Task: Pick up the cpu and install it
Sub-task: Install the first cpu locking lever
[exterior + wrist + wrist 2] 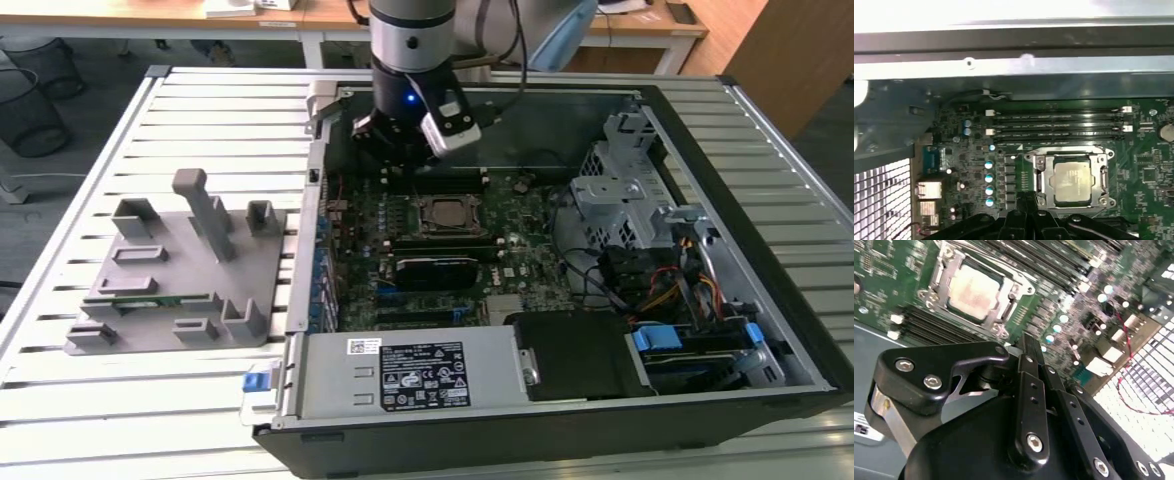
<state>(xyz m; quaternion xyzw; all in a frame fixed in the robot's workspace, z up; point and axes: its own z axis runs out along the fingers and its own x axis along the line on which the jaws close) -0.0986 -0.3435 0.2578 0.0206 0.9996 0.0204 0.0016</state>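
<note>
1. The black pincer [400,160] hangs on the grey arm above the rear part of the open computer case [747,330], over the memory slots just behind the processor socket, as seen in the exterior view.
2. In the second wrist view the pincer [1026,347] has its two black fingers [1029,390] pressed flat together, with nothing between them.
3. The small flat square cpu with silvery metal top [442,213] lies seated in the socket on the green motherboard [521,225], level with the board.
4. In the first wrist view the cpu [1072,181] sits inside the metal socket frame [1104,172], close by the pincer's tips [1026,196] but apart from them.
5. In the second wrist view the cpu [974,290] is well clear of the pincer tips; the frame surrounds it on all sides.
6. The long black memory slots [1059,125] run parallel beside the socket, between it and the case's metal wall.
7. A black rectangular heatsink block [441,270] lies on the motherboard just beside the socket, on the side nearer the exterior camera.
8. A grey moulded parts holder [180,265] stands on the white slatted counter [80,380], to the exterior view's left of the case; a narrow green memory stick [147,300] rests in one of its slots.
9. A silver power supply box [400,372] occupies the case's near corner.
</note>
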